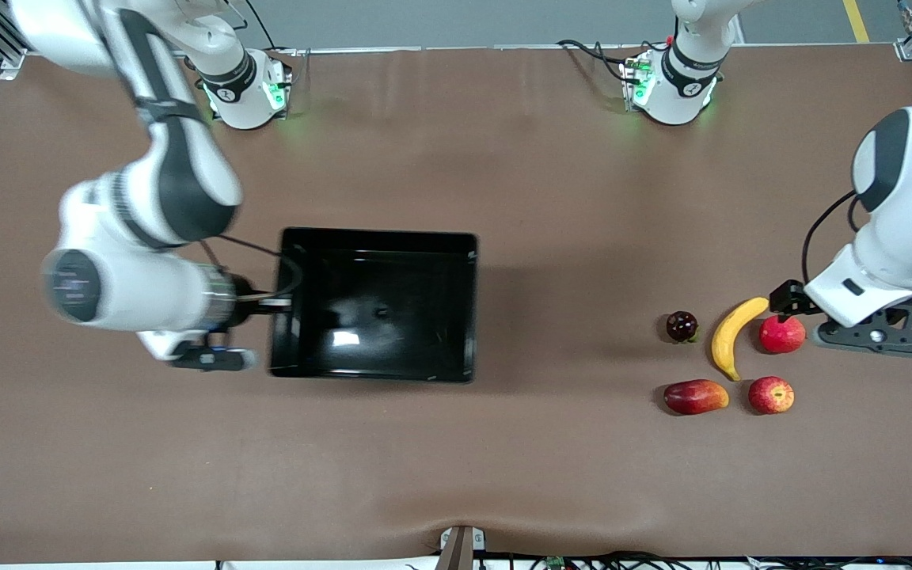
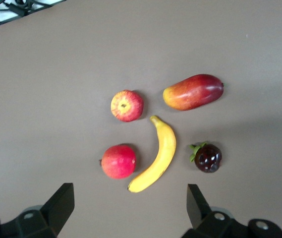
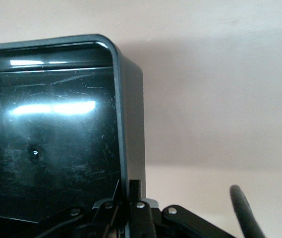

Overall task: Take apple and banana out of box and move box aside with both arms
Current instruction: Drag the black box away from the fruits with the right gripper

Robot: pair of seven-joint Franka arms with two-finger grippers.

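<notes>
Clamping the black tray (image 1: pixel 377 305) by its wall at the right arm's end, the right gripper (image 1: pixel 274 302) has its fingers pinched on the rim. The left gripper (image 2: pixel 131 210) hangs with fingers spread wide over the banana (image 1: pixel 733 336) — which lies between a plain red fruit (image 1: pixel 781 333) and a dark mangosteen (image 1: pixel 682 325), the streaked apple (image 1: pixel 770 394) and mango (image 1: pixel 695 397) nearer the front camera.

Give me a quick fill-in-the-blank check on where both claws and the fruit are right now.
1. The right claw is shut on the wall of the black ____.
2. The left claw hangs open over the fruits, and the long yellow one is the ____.
3. The streaked apple lies beside the ____, nearer to the front camera than the plain red fruit.
4. The tray holds ____ fruits.

Missing words: tray; banana; mango; no
</notes>
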